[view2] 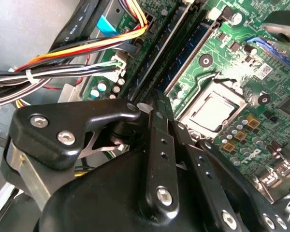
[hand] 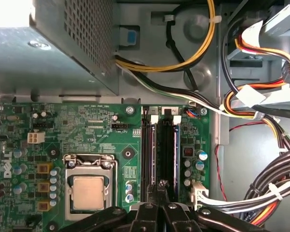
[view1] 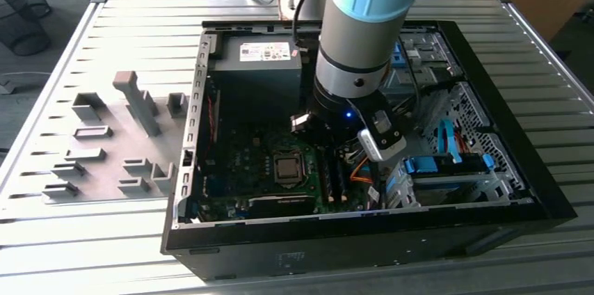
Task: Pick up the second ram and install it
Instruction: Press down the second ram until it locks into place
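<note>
Apparently the second ram is already in the computer case. The exterior view shows two thin green strips on edge in the two black memory slots, and which strip is the second one cannot be told. The one gripper hangs right over the far end of these slots. Its two fingers are drawn together until the tips meet. They pinch no stick; whether they press on one cannot be told.

Just beside the slots, on the green motherboard, sits one processor socket with its metal frame. On the slots' other side stand a few small capacitors, and past the board's edge run bundles of coloured cables. Room is narrow here: the power supply box closes one end and the drive cage with blue clips closes one side. Outside the case, on the ribbed table, stand grey holder blocks, about ten, well apart from the arm.
</note>
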`<state>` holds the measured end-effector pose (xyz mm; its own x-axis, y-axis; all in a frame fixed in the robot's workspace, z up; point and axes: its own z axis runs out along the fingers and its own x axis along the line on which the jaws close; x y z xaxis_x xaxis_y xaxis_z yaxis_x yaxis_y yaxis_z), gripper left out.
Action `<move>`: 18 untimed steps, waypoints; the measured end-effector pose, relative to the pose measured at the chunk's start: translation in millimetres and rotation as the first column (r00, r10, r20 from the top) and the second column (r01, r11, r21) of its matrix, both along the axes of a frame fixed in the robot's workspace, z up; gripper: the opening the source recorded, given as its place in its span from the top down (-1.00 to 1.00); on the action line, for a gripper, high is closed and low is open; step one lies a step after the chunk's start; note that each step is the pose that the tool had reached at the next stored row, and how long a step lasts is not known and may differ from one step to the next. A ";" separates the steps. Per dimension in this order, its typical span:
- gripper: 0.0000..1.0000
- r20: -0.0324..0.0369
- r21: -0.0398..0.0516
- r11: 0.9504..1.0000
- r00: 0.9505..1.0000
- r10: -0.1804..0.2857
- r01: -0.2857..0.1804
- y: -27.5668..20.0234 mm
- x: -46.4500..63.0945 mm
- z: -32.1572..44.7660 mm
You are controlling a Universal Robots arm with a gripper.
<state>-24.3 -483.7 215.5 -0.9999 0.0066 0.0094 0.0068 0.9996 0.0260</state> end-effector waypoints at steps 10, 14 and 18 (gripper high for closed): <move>0.80 0.000 0.001 1.000 1.000 0.000 0.000 0.1 0.0 16.1; 0.80 0.000 0.001 1.000 1.000 0.000 0.000 0.1 0.0 24.2; 0.80 0.000 0.001 1.000 1.000 0.000 0.000 0.1 0.0 24.2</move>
<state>-24.2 -483.6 239.7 -0.9999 0.0067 0.0091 0.0069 0.9996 0.0267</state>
